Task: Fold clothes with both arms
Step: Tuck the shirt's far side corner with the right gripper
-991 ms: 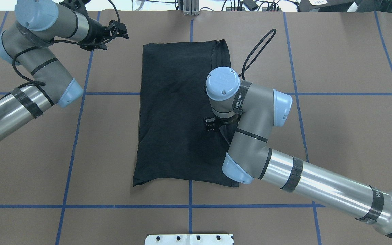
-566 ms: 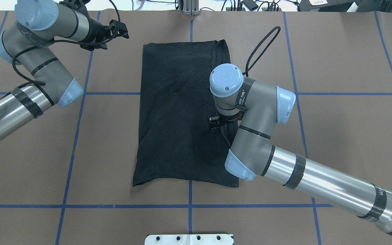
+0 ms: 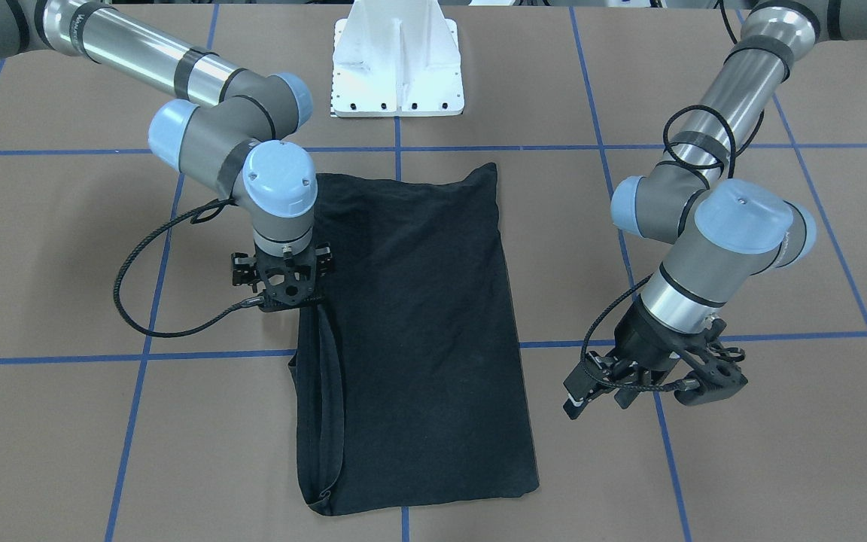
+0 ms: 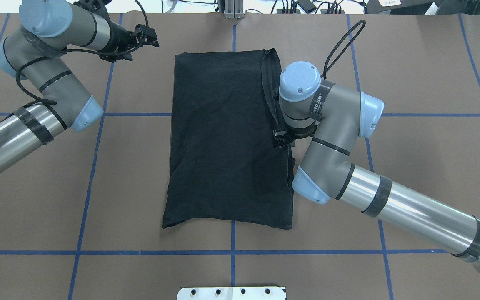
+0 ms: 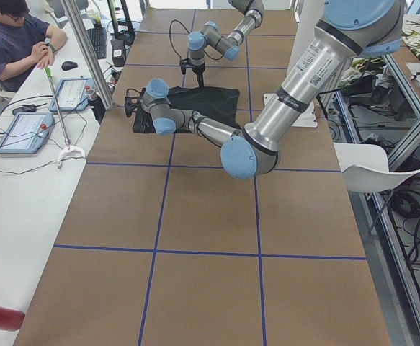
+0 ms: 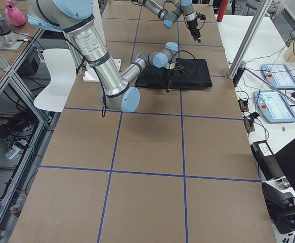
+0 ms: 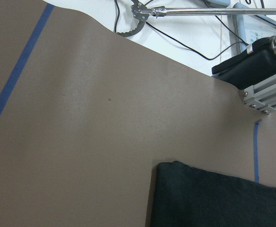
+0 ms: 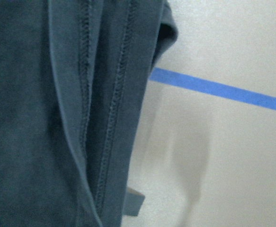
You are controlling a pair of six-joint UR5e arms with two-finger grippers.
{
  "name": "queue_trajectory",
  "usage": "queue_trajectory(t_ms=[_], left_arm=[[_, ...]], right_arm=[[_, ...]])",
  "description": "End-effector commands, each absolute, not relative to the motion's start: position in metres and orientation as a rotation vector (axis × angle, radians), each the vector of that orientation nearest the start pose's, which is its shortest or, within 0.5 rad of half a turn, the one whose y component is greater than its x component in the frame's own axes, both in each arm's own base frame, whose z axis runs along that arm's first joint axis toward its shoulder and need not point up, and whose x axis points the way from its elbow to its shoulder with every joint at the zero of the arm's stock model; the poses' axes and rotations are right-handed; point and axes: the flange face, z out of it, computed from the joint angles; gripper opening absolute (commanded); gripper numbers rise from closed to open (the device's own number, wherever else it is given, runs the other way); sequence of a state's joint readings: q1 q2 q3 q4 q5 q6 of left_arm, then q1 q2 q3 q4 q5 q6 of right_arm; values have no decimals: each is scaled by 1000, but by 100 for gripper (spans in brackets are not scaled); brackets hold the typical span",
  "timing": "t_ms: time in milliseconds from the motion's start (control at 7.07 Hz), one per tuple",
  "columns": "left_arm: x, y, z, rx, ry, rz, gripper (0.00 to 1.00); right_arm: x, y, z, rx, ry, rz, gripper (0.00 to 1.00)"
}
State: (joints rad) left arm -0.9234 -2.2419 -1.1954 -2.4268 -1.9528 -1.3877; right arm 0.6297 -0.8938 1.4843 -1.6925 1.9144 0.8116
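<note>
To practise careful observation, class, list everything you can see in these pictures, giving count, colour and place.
T-shirt: one, black, folded long, table centre.
Table: one, brown, blue tape grid.
Pedestal base: one, white, table's robot-side edge.
Person: one, dark top, seated at side bench.
Control tablets: two, light grey, on that bench.
Chair: one, white, beside the table.
Left arm: one, silver-grey, blue caps; left end effector beyond the shirt's far-left corner.
Right arm: one, same colours; right end effector over the shirt's right edge.
</note>
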Motion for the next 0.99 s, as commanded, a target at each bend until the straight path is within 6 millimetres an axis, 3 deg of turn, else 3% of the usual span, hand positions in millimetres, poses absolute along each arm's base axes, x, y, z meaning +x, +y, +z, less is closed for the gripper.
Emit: queue_trajectory(t_ms=[0,283,425,708,849], left_arm=[[386,-667,325,311,1155,-431,100],[385,-667,326,311,1155,-430,100],[386,-667,327,310,1154,-429,100],[385,-667,326,317,1154,-425,100],[384,-665,321,327,1163,-417,100]], right_arm=[[-500,-509,334,36,-568,-206,100],[-449,-533,303,2,-665,-170,100],[-451,-532,287,29,-681,-179,100],[-492,-535,234,85,-690,-215,100],[-516,-540,219,86,-688,-227,100]])
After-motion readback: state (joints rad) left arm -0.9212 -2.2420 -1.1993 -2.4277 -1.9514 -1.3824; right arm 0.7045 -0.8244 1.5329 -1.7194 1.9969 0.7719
